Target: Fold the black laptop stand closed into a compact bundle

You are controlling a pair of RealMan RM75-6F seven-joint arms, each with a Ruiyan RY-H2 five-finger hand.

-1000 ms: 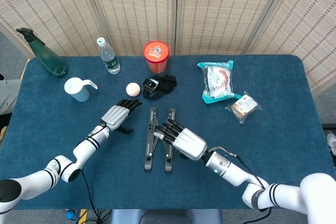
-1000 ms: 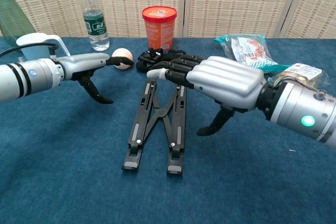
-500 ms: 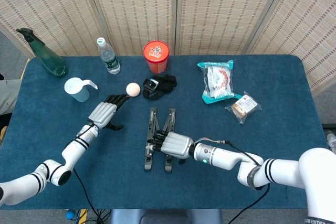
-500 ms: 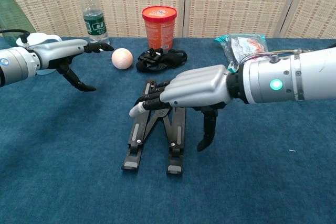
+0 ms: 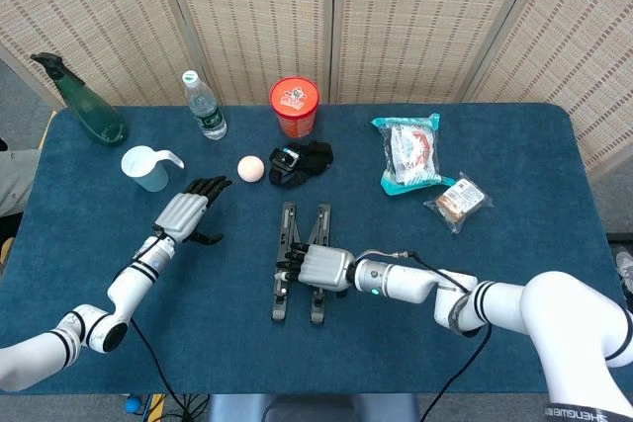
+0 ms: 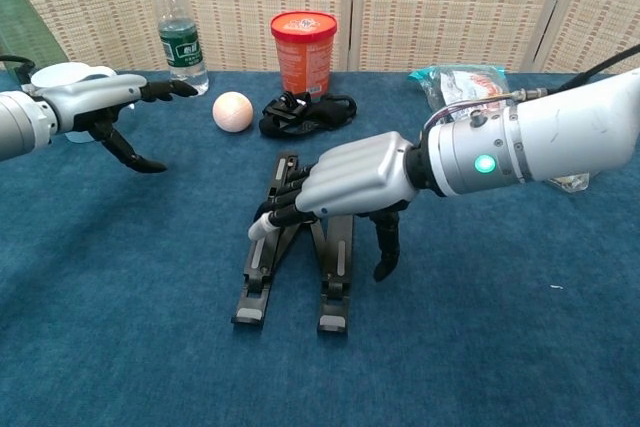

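The black laptop stand [image 5: 321, 220] lies flat on the blue table, its two rails close together and joined by a crossed link; in the chest view the stand [image 6: 336, 292] points toward me. My right hand [image 5: 316, 267] lies across its middle, palm down. In the chest view the right hand [image 6: 355, 179] has its fingertips [image 6: 262, 227] on the left rail, and its thumb hangs just outside the right rail, with a small gap showing. My left hand [image 5: 186, 212] hovers to the left of the stand with fingers stretched out and nothing in it; in the chest view the left hand [image 6: 95, 99] is near the mug.
Behind the stand lie a black strap bundle [image 5: 302, 159], a pale ball [image 5: 250, 168] and an orange tub [image 5: 294, 106]. A water bottle [image 5: 203, 106], a mug [image 5: 147, 168] and a green spray bottle [image 5: 84, 106] stand at the back left. Snack packets [image 5: 408, 153] lie to the right.
My right hand has swung left and sunk across the stand, its fingers now reaching the left rail. My left hand has drawn away leftward, toward the mug.
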